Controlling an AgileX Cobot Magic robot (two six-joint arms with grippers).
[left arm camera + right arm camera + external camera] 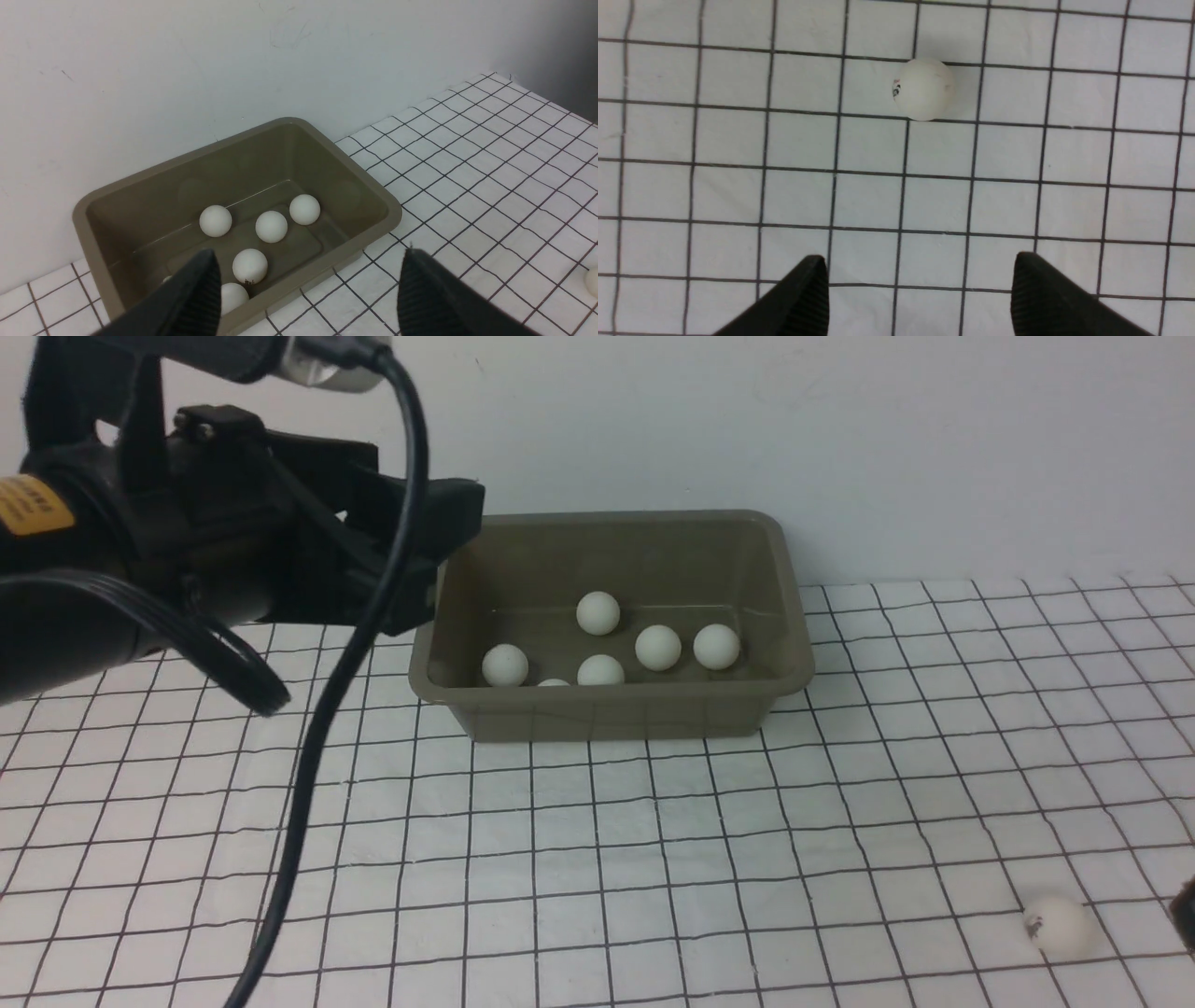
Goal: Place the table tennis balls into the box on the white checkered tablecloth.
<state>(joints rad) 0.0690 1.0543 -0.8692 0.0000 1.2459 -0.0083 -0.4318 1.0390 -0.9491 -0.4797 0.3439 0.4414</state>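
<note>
The olive-grey box [607, 717] stands at the back of the white checkered tablecloth [653, 859], against the wall. Several table tennis balls [658, 647] lie inside it; they also show in the left wrist view [271, 226]. One marked ball [1058, 926] lies on the cloth at the front right. My left gripper [448, 565] hovers open and empty in front of the box, jaws wide apart in the left wrist view [307, 261]. My right gripper [920, 261] is open and empty above the cloth, a few squares short of the loose ball [924, 88].
A plain white wall rises right behind the box [373, 205]. The left arm's black cable [317, 747] hangs down over the cloth at the front left. Only a dark corner of the right gripper [1186, 917] shows at the front view's right edge.
</note>
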